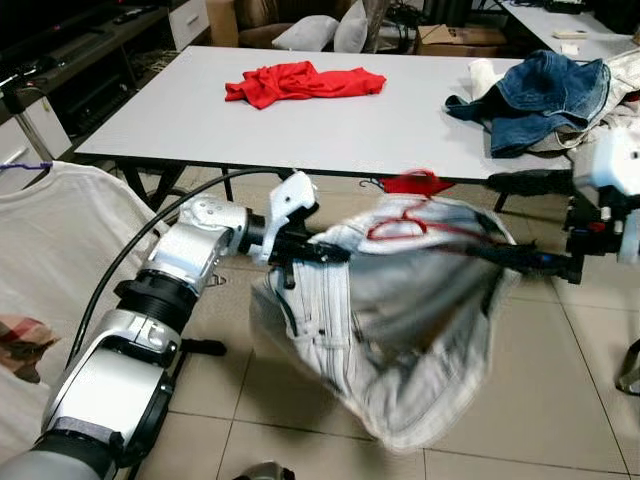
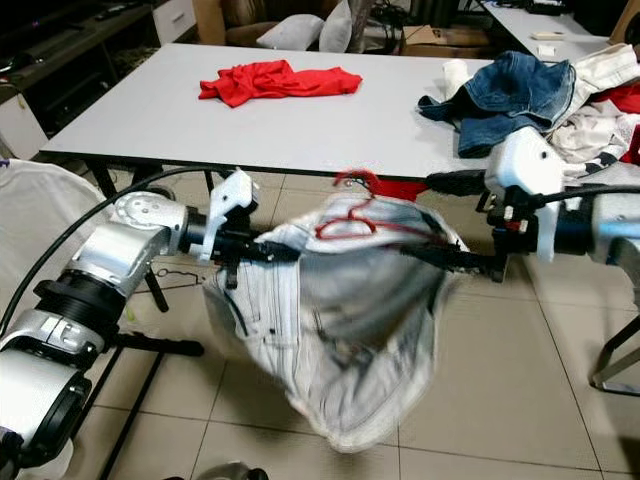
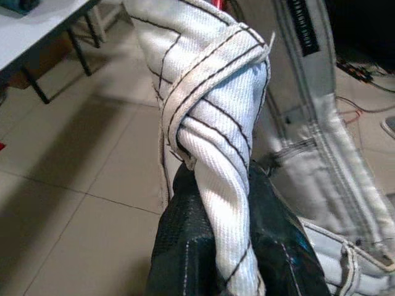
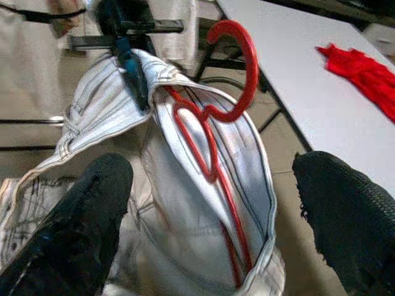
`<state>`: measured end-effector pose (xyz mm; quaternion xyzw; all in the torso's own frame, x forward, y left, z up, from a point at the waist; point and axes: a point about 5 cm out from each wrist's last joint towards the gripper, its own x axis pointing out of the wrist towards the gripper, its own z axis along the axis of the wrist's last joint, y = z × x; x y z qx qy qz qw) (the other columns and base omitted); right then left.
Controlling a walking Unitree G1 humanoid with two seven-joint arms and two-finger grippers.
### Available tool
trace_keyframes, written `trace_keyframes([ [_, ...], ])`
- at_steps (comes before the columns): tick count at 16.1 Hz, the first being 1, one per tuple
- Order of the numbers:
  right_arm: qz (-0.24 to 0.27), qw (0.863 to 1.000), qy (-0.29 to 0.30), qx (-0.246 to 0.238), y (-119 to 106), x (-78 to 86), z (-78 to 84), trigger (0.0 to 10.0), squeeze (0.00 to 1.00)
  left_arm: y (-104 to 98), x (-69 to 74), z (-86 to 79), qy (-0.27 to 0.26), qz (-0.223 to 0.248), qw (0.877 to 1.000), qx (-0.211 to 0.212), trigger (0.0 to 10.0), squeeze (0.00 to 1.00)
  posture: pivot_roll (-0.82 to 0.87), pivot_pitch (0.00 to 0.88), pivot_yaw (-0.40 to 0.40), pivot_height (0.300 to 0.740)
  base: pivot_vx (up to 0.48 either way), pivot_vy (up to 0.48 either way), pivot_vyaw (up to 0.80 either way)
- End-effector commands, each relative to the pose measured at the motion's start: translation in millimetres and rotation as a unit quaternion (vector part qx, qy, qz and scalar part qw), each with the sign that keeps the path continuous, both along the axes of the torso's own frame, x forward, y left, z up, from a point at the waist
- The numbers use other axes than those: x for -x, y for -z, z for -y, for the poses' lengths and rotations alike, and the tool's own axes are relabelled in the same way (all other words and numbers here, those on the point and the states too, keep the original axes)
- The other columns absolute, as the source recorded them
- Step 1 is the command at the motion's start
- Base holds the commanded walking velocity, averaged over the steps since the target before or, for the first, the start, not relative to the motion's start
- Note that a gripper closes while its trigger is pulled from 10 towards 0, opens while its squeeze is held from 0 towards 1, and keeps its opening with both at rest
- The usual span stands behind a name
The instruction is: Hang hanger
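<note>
I hold up a pale denim garment (image 1: 400, 320) in front of the white table, and it is motion-blurred. A red hanger (image 4: 213, 117) lies inside its opened waistband, with the hook (image 1: 418, 182) sticking up above the cloth. My left gripper (image 1: 320, 250) is shut on the garment's left edge, and a twisted fold of fabric (image 3: 216, 154) is pinched between its fingers (image 3: 179, 246). My right gripper (image 1: 482, 218) is at the garment's right edge and open. Its two fingers (image 4: 80, 216) stand wide apart, either side of the waistband and hanger.
The white table (image 1: 300, 120) behind carries a red cloth (image 1: 300, 82) and a heap of blue jeans (image 1: 545, 90). A white shirt (image 1: 50, 250) hangs on a rack at my near left, over black rack legs (image 2: 150, 345). Tiled floor lies below.
</note>
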<state>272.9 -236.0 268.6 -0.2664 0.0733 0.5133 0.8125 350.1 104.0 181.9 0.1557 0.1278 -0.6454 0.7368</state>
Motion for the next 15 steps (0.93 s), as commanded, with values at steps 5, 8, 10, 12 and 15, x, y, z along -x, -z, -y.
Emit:
trace_keyframes([
  [5,-0.047,0.996,-0.072,0.019,12,-12.0,-12.2,0.0,0.00,-33,2.0,17.2,0.053,0.058,0.997,0.009,0.0,0.00,-0.09,0.000,0.027,0.740,0.000,0.000,0.00],
  [8,-0.056,0.995,-0.080,0.029,17,-20.5,-19.2,0.0,0.00,-35,6.3,22.2,0.071,0.067,0.995,0.006,0.0,0.00,-0.09,0.000,0.022,0.740,0.000,0.000,0.00],
  [10,-0.061,0.994,-0.086,0.031,17,-23.1,-20.5,0.0,0.00,-36,7.8,23.5,0.077,0.068,0.995,0.004,0.0,0.00,-0.09,0.000,0.020,0.740,0.000,0.000,0.00],
  [12,-0.070,0.993,-0.094,0.033,17,-24.2,-22.6,0.0,0.00,-36,8.0,24.3,0.078,0.068,0.995,0.002,0.0,0.00,-0.09,0.000,0.018,0.740,0.000,0.000,0.00],
  [15,-0.076,0.992,-0.090,0.036,20,-27.3,-24.6,0.0,0.00,-37,9.8,25.5,0.083,0.065,0.994,0.006,0.0,0.00,-0.09,0.000,0.015,0.740,0.000,0.000,0.00],
])
